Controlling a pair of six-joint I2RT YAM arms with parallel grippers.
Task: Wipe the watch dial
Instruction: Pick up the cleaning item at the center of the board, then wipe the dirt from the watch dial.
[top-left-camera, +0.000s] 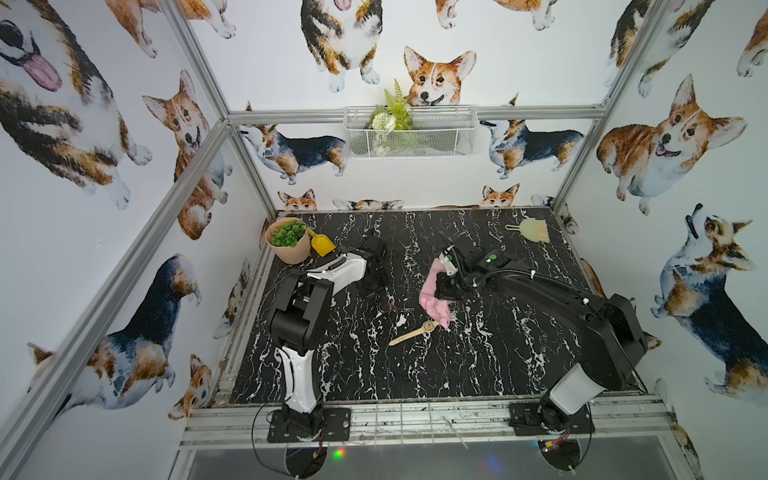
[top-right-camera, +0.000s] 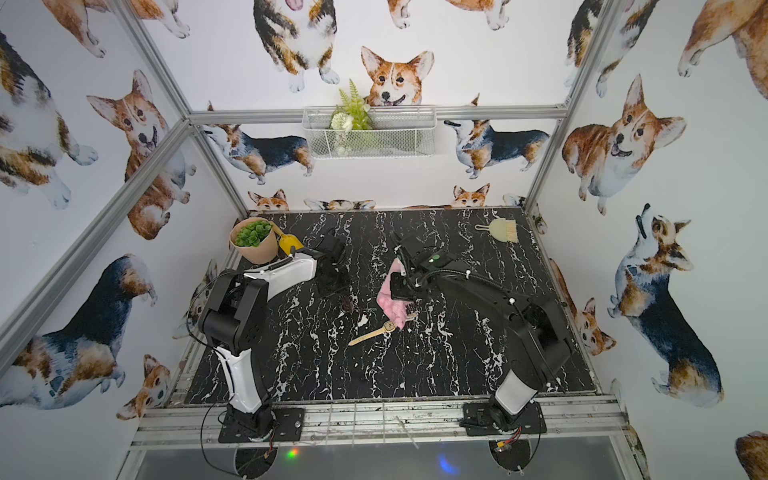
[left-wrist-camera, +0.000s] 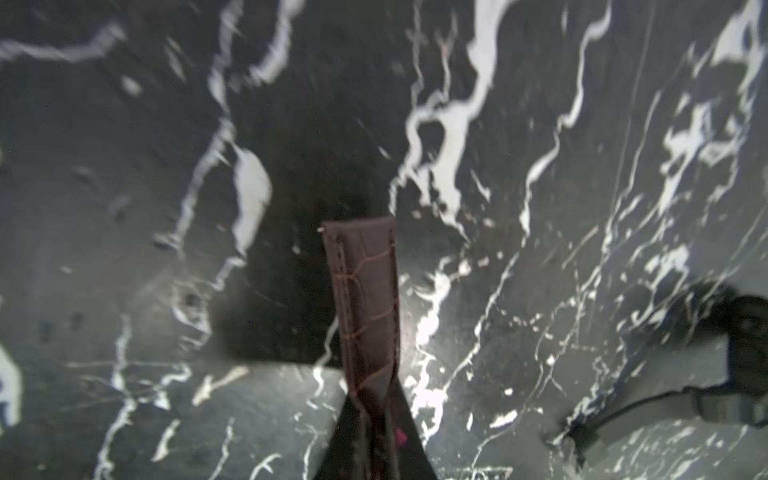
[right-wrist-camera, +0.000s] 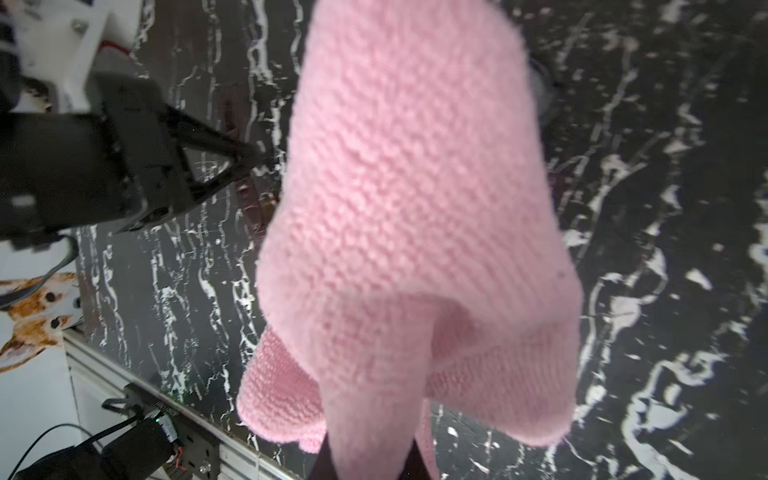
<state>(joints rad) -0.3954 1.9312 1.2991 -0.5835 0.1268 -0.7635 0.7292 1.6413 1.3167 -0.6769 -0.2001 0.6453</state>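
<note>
Pink cloth (right-wrist-camera: 415, 208) blocks right wrist view, watch (top-left-camera: 426, 327) perhaps partly underneath

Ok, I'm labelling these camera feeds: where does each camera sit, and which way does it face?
Top views: high above the front edge, looking down on the marble table; both arms show, with left gripper and right gripper.
Left wrist: on the left arm, facing down at the table; only its fingertips show, pinching a brown leather strap.
Right wrist: on the right arm, facing its hanging pink cloth; its own fingers barely show.
Shared: right wrist and both top views show the left gripper and cloth.
</note>
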